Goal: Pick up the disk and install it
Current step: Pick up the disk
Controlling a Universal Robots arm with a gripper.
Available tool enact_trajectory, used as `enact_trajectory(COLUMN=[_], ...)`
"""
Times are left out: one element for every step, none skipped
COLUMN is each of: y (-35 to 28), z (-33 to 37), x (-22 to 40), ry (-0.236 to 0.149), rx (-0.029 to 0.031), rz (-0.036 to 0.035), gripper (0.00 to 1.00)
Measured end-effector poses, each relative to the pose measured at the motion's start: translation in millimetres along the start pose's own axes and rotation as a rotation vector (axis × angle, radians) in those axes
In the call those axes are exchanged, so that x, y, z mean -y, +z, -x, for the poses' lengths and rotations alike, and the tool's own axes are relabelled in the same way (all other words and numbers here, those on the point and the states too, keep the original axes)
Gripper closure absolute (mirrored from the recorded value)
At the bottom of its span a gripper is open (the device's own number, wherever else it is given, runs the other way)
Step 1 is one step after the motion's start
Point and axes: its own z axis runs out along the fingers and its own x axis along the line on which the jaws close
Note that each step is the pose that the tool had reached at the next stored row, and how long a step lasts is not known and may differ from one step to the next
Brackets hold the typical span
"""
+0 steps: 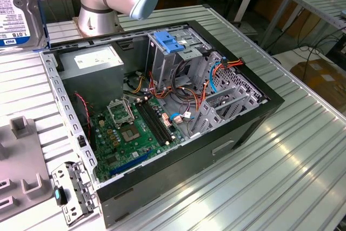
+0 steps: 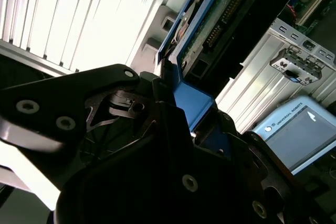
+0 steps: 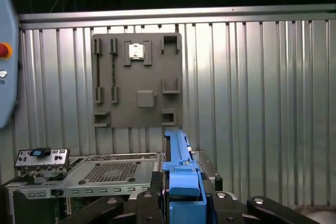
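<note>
While the hand point(image 3: 181, 200) is closed on the disk point(image 1: 19, 9), gripping its blue side rails, the disk hangs above the tabletop point(image 1: 292, 177), beside the open computer case point(image 1: 232, 144).

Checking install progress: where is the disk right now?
In the exterior view the disk is at the far upper left, outside the open computer case; both wrist views show its blue rail clamped in the hand.

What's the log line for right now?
hand: shut on disk | disk: held aloft by its blue rail, outside open case | install: not done
</note>
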Motion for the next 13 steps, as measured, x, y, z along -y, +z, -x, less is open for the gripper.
enact_trajectory(y=[0.0,0.1,0.2,0.3,0.5,0.6,0.7,0.8,1.1,1.2,1.2,1.3,1.5], z=[-0.1,-0.2,-0.3,-0.2,-0.1,0.0,0.2,0.4,0.6,0.7,0.8,1.0,1.2], x=[1.7,3.5,6.4,8.7,13.0,17.4,22.4,26.1,31.9,35.1,37.6,41.8,47.4], ry=[0.000,0.000,0.000,0.000,0.000,0.000,0.000,0.000,0.000,0.000,0.000,0.000,0.000], rx=[0.0000,0.0000,0.0000,0.0001,0.0001,0.0001,0.0000,0.0000,0.0001,0.0002,0.0001,0.0001,0.0001], rz=[0.0000,0.0000,0.0000,0.0000,-0.0001,-0.0001,0.0000,0.0000,-0.0001,-0.0001,-0.0001,-0.0001,0.0000], gripper=[0.63,0.63,0.63,0.63,0.63,0.63,0.63,0.63,0.63,0.63,0.63,0.63,0.63])
